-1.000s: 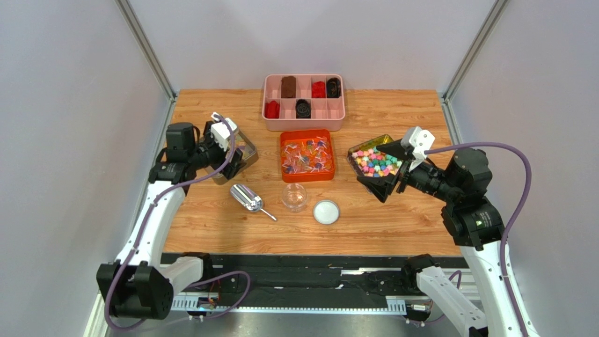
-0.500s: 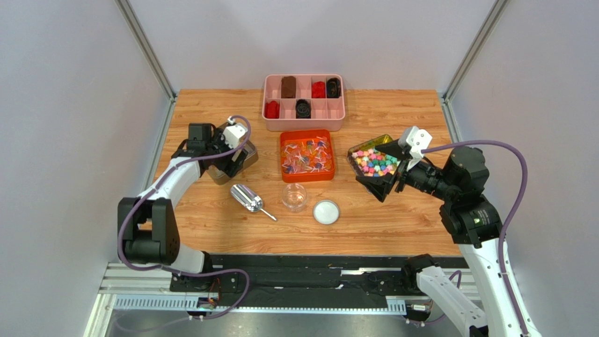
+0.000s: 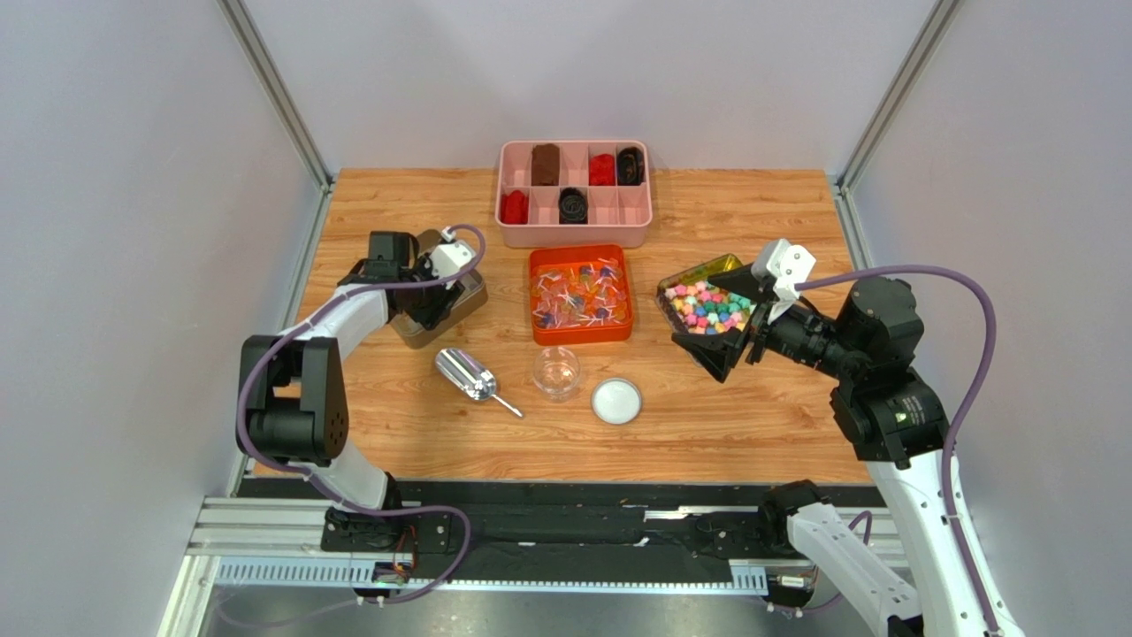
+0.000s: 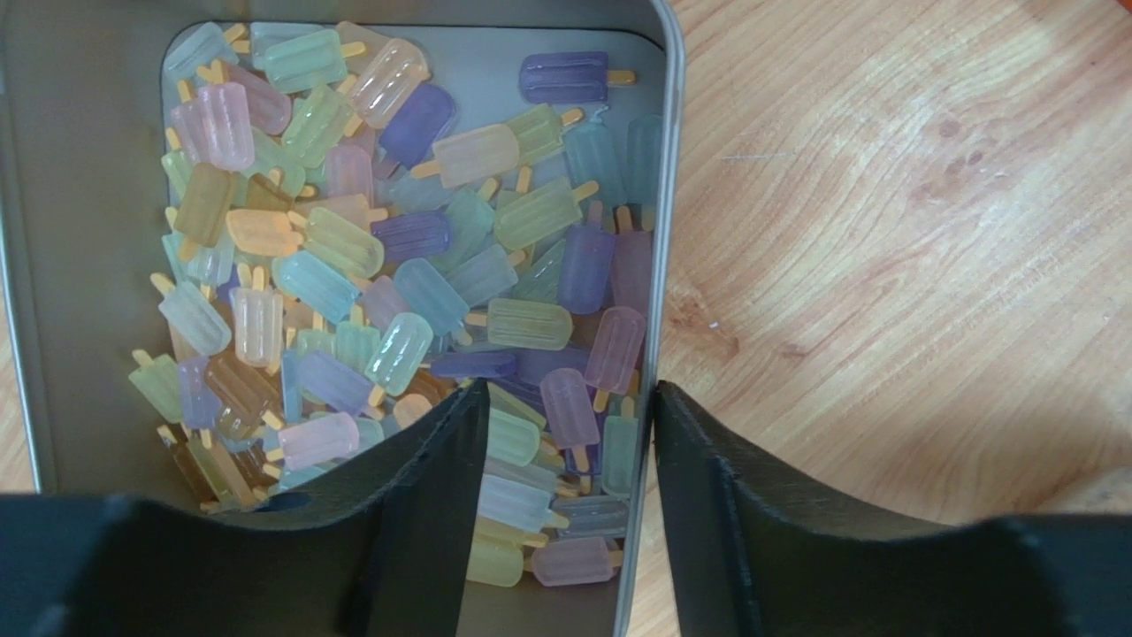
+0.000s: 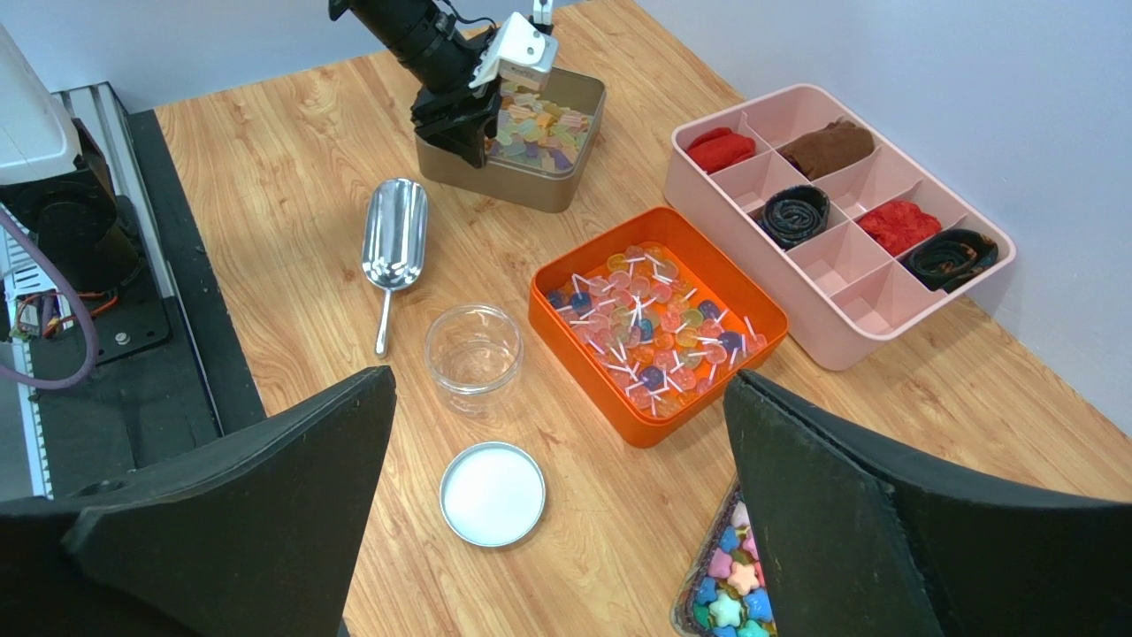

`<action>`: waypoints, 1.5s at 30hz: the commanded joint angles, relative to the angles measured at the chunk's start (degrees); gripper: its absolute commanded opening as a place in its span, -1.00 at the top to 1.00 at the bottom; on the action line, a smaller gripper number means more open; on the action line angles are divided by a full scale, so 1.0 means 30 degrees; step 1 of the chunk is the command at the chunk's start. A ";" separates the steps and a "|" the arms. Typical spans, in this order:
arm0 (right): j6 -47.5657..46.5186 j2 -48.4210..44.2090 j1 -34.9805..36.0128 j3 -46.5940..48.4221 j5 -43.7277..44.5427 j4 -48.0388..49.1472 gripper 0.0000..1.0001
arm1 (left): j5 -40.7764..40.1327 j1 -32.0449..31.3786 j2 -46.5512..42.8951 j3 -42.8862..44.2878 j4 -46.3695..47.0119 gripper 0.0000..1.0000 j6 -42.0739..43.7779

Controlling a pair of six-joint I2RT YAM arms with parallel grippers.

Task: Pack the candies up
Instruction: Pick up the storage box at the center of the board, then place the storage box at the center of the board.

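The candies (image 3: 581, 295) are small translucent sweets in pink, blue, purple and orange with thin white ends. They fill the orange tray (image 3: 581, 337) at mid table, and also show in the right wrist view (image 5: 651, 325). My left gripper (image 4: 569, 398) is open over a metal tin (image 4: 671, 199) of pastel popsicle-shaped pieces (image 4: 399, 252). One finger is inside the tin and one outside its right wall. My right gripper (image 3: 728, 319) is wide open and empty above a tin of star-shaped sweets (image 3: 704, 305).
A clear empty jar (image 3: 557, 373), its white lid (image 3: 615, 400) and a metal scoop (image 3: 468, 376) lie in front of the orange tray. A pink divided box (image 3: 574, 240) with red and dark pieces stands at the back.
My left arm has swung in, and its gripper has come down to the popsicle tin. The right arm has barely moved.
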 commanded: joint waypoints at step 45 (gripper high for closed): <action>-0.0504 0.1285 0.0229 -0.0504 0.1073 0.1204 -1.00 | -0.5956 -0.0001 0.8668 0.9803 -0.0280 0.77 1.1596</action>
